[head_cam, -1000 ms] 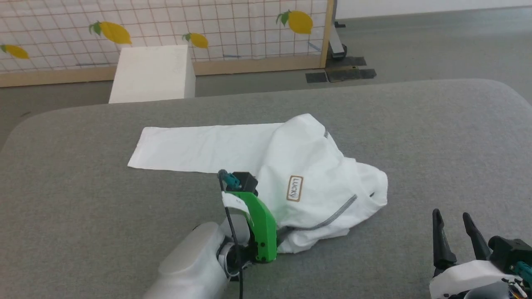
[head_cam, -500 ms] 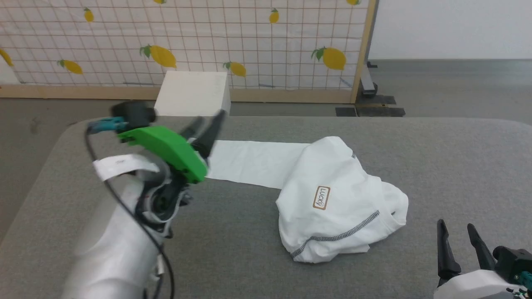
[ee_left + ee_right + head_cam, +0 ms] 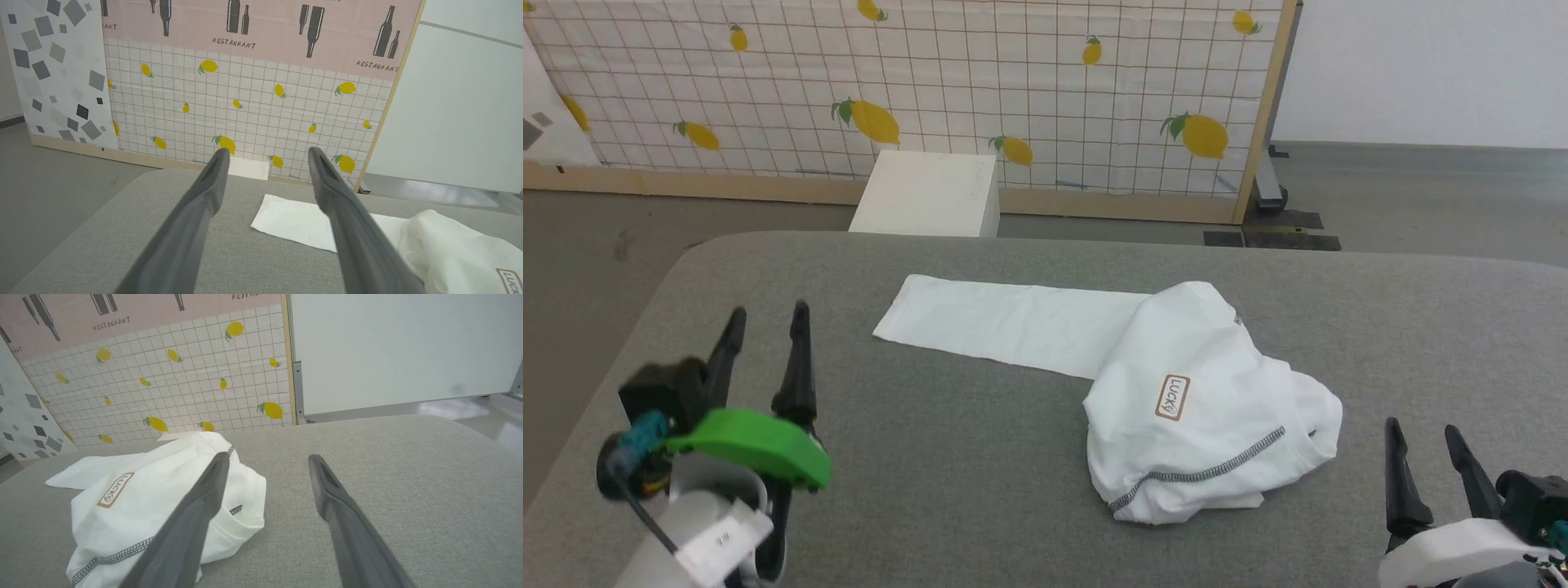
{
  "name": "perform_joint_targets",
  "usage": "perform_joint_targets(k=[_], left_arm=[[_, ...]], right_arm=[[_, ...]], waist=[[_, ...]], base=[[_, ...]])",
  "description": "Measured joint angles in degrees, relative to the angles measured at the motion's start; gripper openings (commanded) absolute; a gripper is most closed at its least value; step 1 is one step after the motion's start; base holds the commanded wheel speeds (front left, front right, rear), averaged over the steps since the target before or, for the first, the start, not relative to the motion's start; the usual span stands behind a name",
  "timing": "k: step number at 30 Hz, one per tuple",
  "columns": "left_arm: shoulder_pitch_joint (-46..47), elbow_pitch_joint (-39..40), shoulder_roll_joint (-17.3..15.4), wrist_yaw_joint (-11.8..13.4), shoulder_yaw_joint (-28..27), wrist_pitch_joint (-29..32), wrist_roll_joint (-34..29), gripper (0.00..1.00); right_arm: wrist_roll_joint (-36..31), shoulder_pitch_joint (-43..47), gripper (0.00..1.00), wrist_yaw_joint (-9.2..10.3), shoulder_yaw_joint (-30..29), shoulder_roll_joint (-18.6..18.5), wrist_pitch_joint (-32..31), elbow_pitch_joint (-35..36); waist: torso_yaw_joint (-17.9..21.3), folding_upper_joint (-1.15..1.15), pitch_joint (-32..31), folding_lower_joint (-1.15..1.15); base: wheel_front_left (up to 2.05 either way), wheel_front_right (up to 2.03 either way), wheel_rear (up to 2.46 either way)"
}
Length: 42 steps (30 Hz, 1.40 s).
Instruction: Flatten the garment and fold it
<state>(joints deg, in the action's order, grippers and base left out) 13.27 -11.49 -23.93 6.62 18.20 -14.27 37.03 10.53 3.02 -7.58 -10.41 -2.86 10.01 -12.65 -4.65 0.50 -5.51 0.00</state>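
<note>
White T-shirt (image 3: 1201, 425) half-bunched, right of centre on the grey table (image 3: 980, 490)

At the left edge the left gripper (image 3: 769, 309) hovers, fingers spread, holding nothing; one flat part of the shirt stretches left, "LUCKY" patch (image 3: 1174, 398) facing up; the right gripper (image 3: 1422, 425) is near its right edge, likewise parted and empty; the left wrist view adds a pink "RESTAURANT" banner (image 3: 261, 24).

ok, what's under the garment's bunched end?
The garment lies on the grey table; its flat strip disappears beneath the bunched heap. Anything else under the heap is covered.
</note>
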Motion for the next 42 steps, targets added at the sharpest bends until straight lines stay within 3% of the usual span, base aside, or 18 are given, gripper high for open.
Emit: perform_joint_targets(k=[8, 23, 31, 37, 42], left_arm=[[-8.67, 2.37, 2.05, 1.00, -0.23, -0.31, -3.25, 1.00], [-10.87, 1.22, 8.13, -1.85, -1.44, -0.46, -6.43, 1.00], [-9.61, 1.75, 11.03, -2.83, -2.89, -0.46, -7.90, 1.00], [-6.87, 2.00, 13.45, -4.66, -3.50, -0.46, -10.14, 1.00], [-4.99, 1.67, 15.25, -6.15, -3.93, -0.46, -11.14, 1.00]], right_arm=[[-0.34, 0.01, 1.00, 0.00, 0.47, 0.00, -1.63, 1.79], [-0.34, -1.46, 1.00, 0.00, 1.04, 0.00, -6.64, 2.74], [-2.76, -15.89, 1.00, 0.00, 3.34, -0.62, -25.68, 1.87], [-2.32, -29.76, 1.00, 0.00, 8.99, -7.13, -42.06, -3.65], [-0.94, -36.98, 1.00, -0.01, 15.72, -12.66, -51.85, -9.03]], waist=[[0.75, 0.00, 0.57, 0.00], [0.78, 0.00, 3.76, 0.00], [0.14, 0.00, 7.46, 0.00], [-1.41, 0.00, 11.41, 0.00], [-3.27, 0.00, 14.91, 0.01]], base=[[0.00, 0.00, 0.00], [0.00, 0.00, 0.00], [0.00, 0.00, 0.00], [0.00, 0.00, 0.00], [0.00, 0.00, 0.00]])
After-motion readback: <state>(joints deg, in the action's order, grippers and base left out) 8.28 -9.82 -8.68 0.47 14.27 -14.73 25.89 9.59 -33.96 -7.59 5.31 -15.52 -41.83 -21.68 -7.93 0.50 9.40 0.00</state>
